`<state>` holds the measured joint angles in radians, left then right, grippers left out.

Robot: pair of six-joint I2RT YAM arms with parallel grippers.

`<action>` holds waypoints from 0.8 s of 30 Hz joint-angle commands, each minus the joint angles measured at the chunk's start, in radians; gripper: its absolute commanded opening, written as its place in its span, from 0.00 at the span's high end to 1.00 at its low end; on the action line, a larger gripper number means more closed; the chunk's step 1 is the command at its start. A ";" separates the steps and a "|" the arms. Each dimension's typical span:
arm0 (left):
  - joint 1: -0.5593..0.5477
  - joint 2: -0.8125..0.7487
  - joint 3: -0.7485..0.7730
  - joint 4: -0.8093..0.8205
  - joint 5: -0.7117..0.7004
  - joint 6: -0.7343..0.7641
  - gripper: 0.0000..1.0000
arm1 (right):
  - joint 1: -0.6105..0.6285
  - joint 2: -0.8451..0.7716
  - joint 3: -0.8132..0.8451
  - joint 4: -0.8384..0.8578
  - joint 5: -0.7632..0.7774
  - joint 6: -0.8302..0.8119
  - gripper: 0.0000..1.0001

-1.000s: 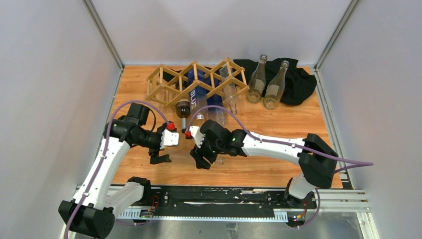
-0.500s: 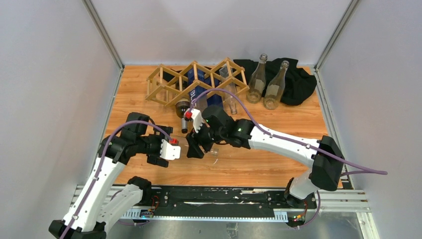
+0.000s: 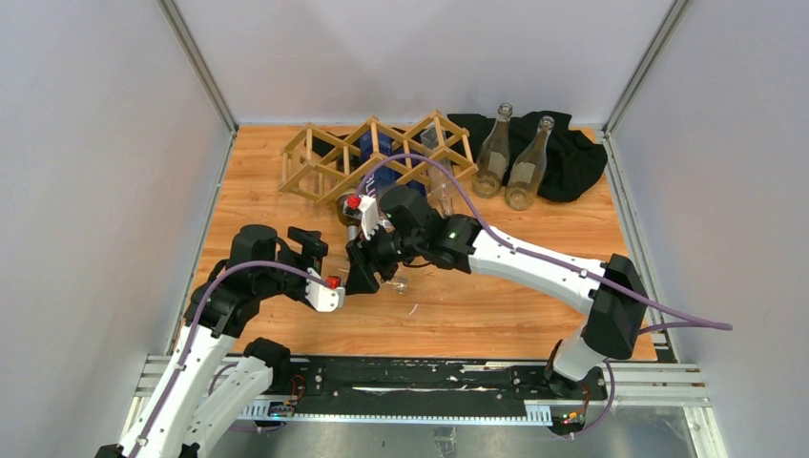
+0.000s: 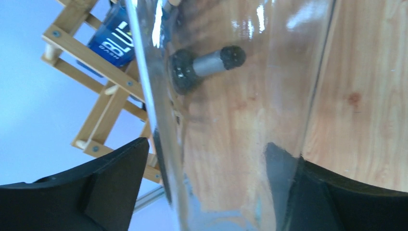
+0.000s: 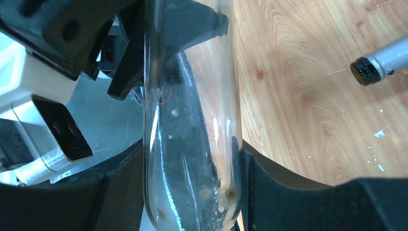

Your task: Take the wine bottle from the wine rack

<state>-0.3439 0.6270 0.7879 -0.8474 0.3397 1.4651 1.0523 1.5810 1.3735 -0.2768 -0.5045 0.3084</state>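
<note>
The light wooden wine rack (image 3: 372,153) stands at the back centre and also shows in the left wrist view (image 4: 96,110). My right gripper (image 3: 364,269) is shut on a clear empty wine bottle (image 5: 192,134), held in the air in front of the rack. Both its fingers (image 5: 269,178) press the glass. My left gripper (image 3: 327,260) is open around the same bottle (image 4: 231,120). Its left finger (image 4: 115,178) stands apart from the glass. A dark bottle with a grey neck (image 3: 349,212), a blue-labelled bottle (image 3: 377,176) and a clear bottle (image 3: 441,186) lie in the rack.
Two clear bottles (image 3: 493,153) (image 3: 528,164) stand at the back right against a black cloth (image 3: 577,157). The dark bottle's grey neck (image 4: 207,62) points toward the grippers. White walls close the left, right and back sides.
My right gripper carried the clear bottle left and toward the rack. My left arm reached forward and turned its wrist, and its open fingers now straddle the bottle.
</note>
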 commanded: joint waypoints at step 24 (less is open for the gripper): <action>-0.007 -0.017 0.016 0.444 0.130 -0.630 1.00 | -0.214 -0.354 0.073 0.029 0.038 -0.032 0.04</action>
<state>-0.3447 0.5808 0.7216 -0.5167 0.4114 1.1595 0.8597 1.3060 1.4181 -0.2913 -0.5144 0.3168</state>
